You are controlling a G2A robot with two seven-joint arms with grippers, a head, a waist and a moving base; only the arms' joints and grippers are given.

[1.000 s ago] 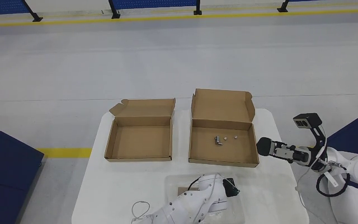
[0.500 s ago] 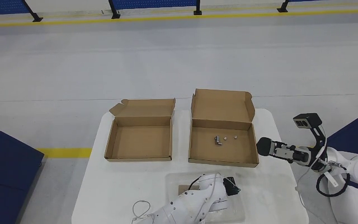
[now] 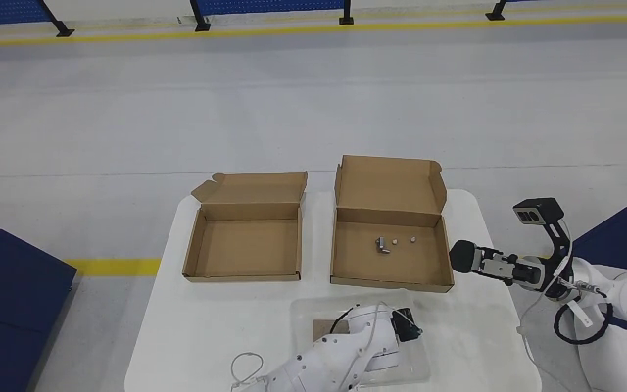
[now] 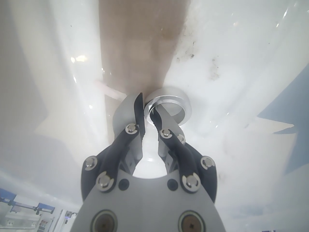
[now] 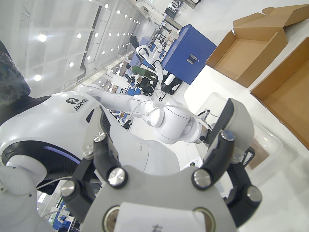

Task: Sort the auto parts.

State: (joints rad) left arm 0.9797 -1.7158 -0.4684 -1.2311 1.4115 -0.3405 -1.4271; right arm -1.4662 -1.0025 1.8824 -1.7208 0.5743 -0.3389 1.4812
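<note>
White table [image 3: 480,323], grey hall floor [image 3: 294,88] | left tool [image 4: 147,106] clamps ring [image 4: 181,101] | right tool [image 5: 165,108] apart

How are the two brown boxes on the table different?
Seen from above, the left box is bare inside, while the right box holds a few small parts. The right box also looks a bit bigger than the left box. Both are open brown cardboard boxes with their lids folded back, side by side on the white table.

The left tool [image 4: 146,112] is pointed downward, its fingers [image 4: 140,112] closed on the wall of a metal ring [image 4: 186,108] (one finger inside, one outside). The right tool [image 5: 164,121] is held aside, fingers spread wide.
</note>
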